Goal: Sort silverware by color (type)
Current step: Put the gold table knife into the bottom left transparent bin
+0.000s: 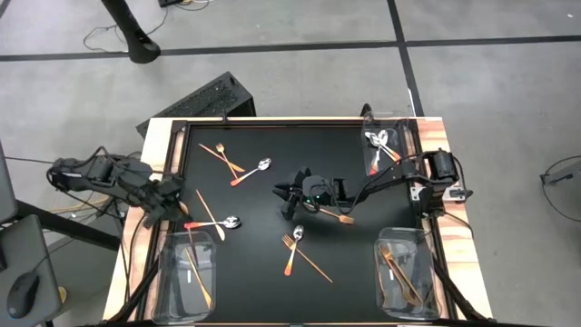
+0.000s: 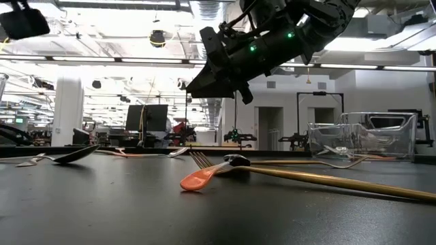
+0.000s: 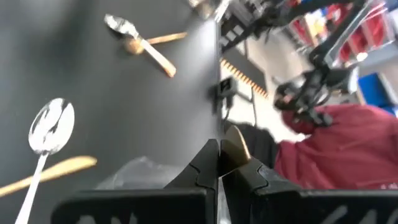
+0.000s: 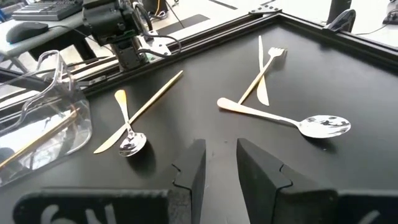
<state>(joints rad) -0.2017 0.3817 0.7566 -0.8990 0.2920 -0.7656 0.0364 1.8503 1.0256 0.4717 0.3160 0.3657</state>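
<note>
Silverware lies scattered on the black mat. A fork and a stick [image 1: 222, 156] and a red-handled spoon [image 1: 253, 169] lie far left. A stick and spoon [image 1: 218, 220] lie by the left edge, an orange-handled spoon [image 1: 290, 250] with a copper fork lies near, and a copper fork [image 1: 337, 216] lies mid-table. My right gripper [image 1: 281, 191] hovers open above mid-table, pointing left [image 4: 221, 163], raised clear in the low view [image 2: 235, 92]. My left gripper [image 1: 182, 207] is shut at the mat's left edge [image 3: 219, 163]; whether it holds anything cannot be told.
Clear bins stand at three corners. The near-left bin [image 1: 172, 272] holds a copper piece, the near-right bin [image 1: 427, 272] holds copper pieces, and the far-right bin [image 1: 406, 136] holds silver pieces. A raised frame edges the mat. A red shape shows beyond the table in the left wrist view [image 3: 336, 155].
</note>
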